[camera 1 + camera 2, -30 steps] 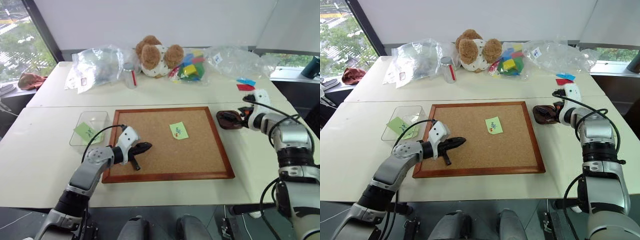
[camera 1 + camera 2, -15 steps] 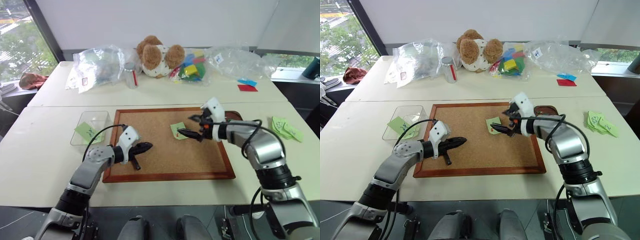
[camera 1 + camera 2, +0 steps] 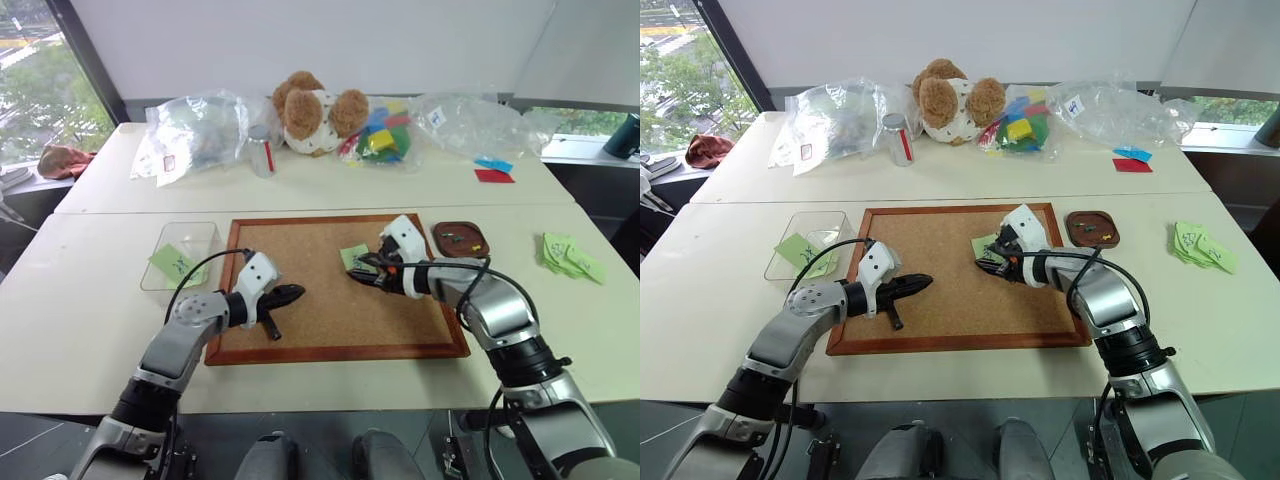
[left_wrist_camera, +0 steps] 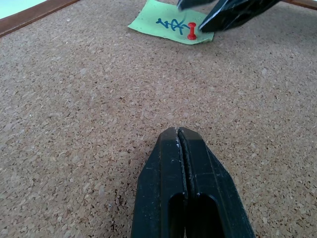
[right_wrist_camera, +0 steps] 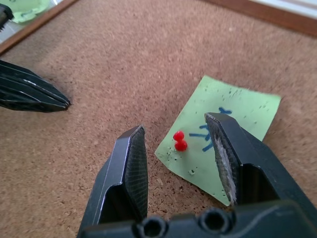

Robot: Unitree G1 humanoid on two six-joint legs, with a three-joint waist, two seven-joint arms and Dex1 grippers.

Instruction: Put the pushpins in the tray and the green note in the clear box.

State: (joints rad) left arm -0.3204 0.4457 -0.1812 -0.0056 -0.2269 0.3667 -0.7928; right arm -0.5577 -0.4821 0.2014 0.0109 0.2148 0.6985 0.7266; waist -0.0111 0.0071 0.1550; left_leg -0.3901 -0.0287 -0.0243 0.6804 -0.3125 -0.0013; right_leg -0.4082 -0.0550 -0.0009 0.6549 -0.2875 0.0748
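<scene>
So the right gripper [image 5: 177,171] is sitting low over the corkboard [image 3: 330,320] with its two fingers parted, and a red pushpin [image 5: 179,141] is right in the gap between them, not pinched as far as I can see. That pin is stuck through a green note [image 5: 218,134] with blue scribble on it, a bit up and right of the board's middle.

Left gripper [image 3: 290,294] is fully closed with nothing in it, hovering just above the cork toward the board's 9 o'clock side, tips pointing at the note.

Going outward: the tray [image 3: 459,238] sits on the white table [image 3: 70,300] just off the board's 2 o'clock corner, with a couple of tiny pins in it. The clear box [image 3: 184,252] is just off the board's 10 o'clock corner, and there's another green note [image 3: 171,263] lying in it. More green notes [image 3: 571,256] are piled out at 3 o'clock, well apart from the board.
</scene>
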